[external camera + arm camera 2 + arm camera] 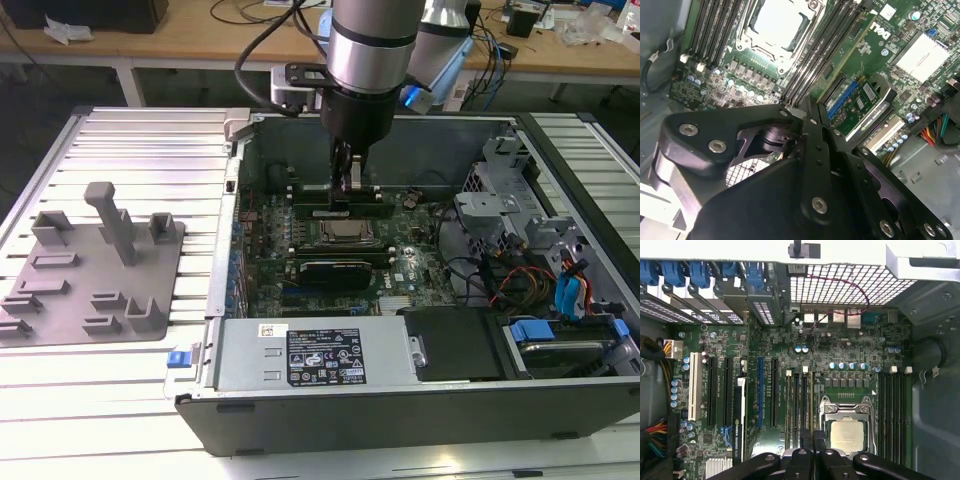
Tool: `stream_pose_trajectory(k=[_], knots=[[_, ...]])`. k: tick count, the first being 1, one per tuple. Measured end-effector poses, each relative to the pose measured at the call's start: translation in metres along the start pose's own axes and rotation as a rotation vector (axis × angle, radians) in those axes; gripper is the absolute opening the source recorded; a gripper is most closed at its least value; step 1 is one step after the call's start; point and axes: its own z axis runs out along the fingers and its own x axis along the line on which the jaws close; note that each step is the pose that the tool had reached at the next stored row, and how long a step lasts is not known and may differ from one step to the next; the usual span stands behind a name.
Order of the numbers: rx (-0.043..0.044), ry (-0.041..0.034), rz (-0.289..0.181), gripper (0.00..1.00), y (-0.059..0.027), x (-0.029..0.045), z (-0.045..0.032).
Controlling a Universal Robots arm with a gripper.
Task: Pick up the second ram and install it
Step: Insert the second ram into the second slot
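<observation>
- Stands at upper centre of the exterior view: gripper point(350, 185), fingers pressed together.
- Lies right under the fingertips in the first wrist view, seemingly slotted: second ram point(808, 400).

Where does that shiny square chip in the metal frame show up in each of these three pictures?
Exterior view: the chip lies mid-picture, just in front of the claw.
Second wrist view: the chip lies beyond the claw, between two banks of slots.
First wrist view: the chip sits right beside the claw.
Shared landmark: the black memory slots flanking the chip on two sides.
</observation>
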Motion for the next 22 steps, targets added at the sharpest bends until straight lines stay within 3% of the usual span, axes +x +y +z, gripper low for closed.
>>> stream_pose_trajectory(k=[5,22], knots=[[0.0,-0.0001,0.0,0.09,-0.0003,0.0001,0.0055],[-0.0001,0.0,0.0,0.09,-0.0021,0.0021,0.0406]])
